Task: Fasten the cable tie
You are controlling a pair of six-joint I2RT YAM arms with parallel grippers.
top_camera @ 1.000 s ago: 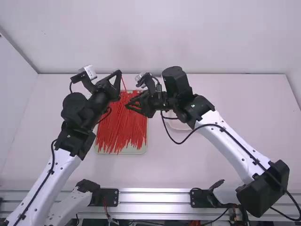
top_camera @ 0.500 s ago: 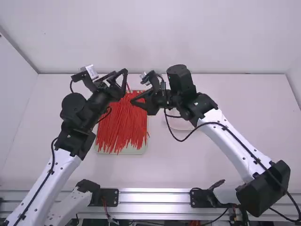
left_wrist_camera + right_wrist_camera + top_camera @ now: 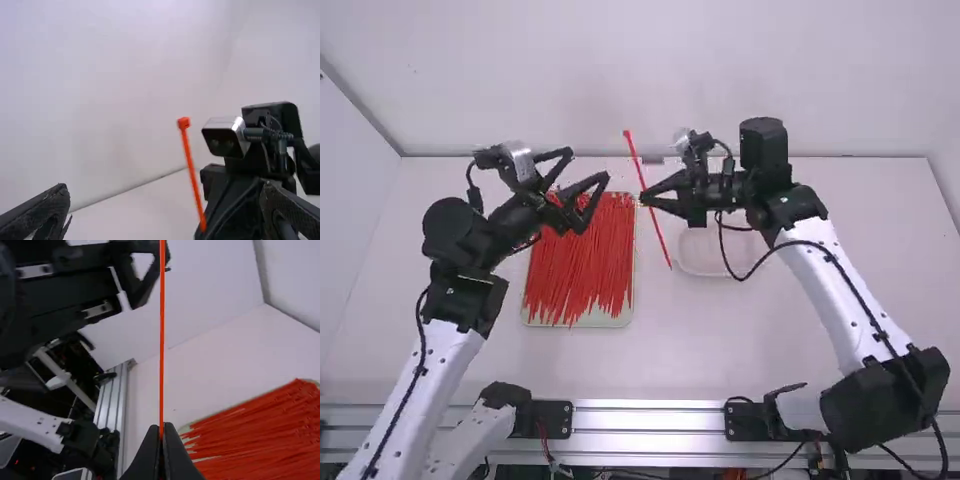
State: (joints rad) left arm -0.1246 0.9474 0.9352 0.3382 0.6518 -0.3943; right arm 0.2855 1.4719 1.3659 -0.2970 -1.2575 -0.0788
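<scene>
Red cable tie (image 3: 659, 236) clamped mid-length in right gripper (image 3: 645, 198).

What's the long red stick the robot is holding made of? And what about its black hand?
The cable tie looks like thin plastic, probably nylon: an even bright red, smooth and very slim, with a small moulded square head at one end. The right hand pinching it looks like hard, matte black plastic. It may be a printed part, but the look alone can't settle that.
</scene>
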